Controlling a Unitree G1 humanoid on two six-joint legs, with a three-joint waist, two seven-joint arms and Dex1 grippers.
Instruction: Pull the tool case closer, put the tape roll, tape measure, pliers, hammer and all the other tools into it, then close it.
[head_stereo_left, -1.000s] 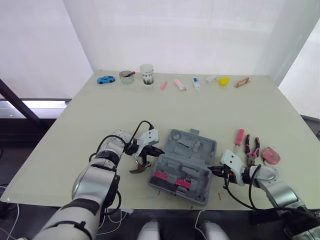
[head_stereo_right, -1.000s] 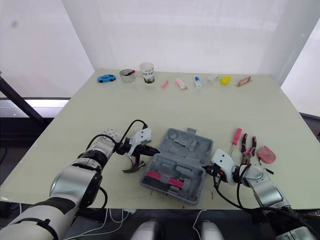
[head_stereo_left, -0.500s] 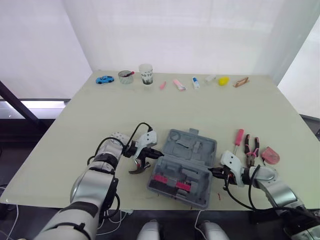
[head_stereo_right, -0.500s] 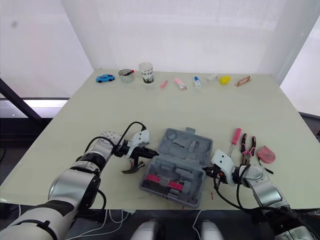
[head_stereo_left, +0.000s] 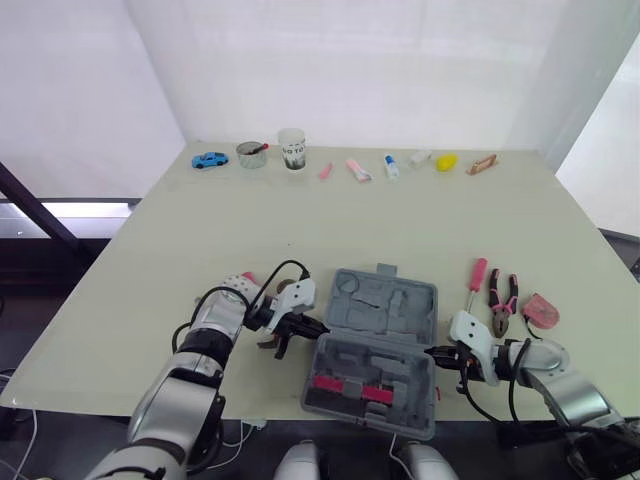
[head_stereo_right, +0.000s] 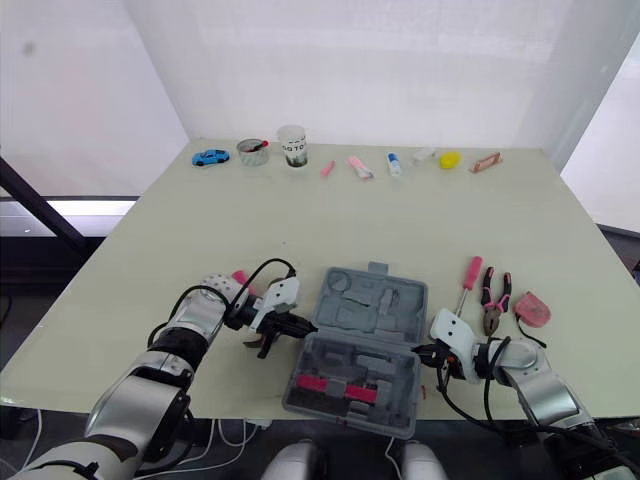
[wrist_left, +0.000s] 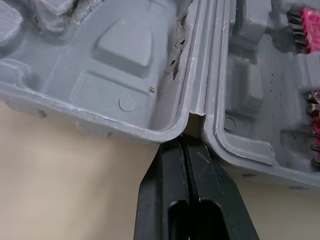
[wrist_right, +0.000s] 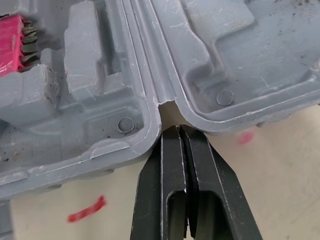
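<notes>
The grey tool case (head_stereo_left: 375, 345) lies open near the table's front edge, with pink bit strips (head_stereo_left: 352, 388) in its near half. My left gripper (head_stereo_left: 308, 327) is shut, its tips pressed into the hinge notch on the case's left side (wrist_left: 125, 60). On the right side (wrist_right: 235, 45), my right gripper (head_stereo_left: 438, 352) is shut in the matching notch. The hammer's dark head (head_stereo_right: 258, 345) lies beneath my left gripper, mostly hidden. Right of the case lie a pink screwdriver (head_stereo_left: 477, 280), pink-handled pliers (head_stereo_left: 503, 298) and a pink tape measure (head_stereo_left: 541, 310).
A row of small items lines the table's far edge: a blue toy car (head_stereo_left: 211, 159), a grey bowl (head_stereo_left: 253, 153), a cup (head_stereo_left: 292, 148), pink tubes (head_stereo_left: 358, 169), a yellow object (head_stereo_left: 447, 161) and a wooden clip (head_stereo_left: 483, 164). Small red scraps (wrist_right: 86, 210) lie beside the case.
The case has slid toward the table's front edge and turned a little closer to square with it. Both shut grippers came along at its hinge ends.
</notes>
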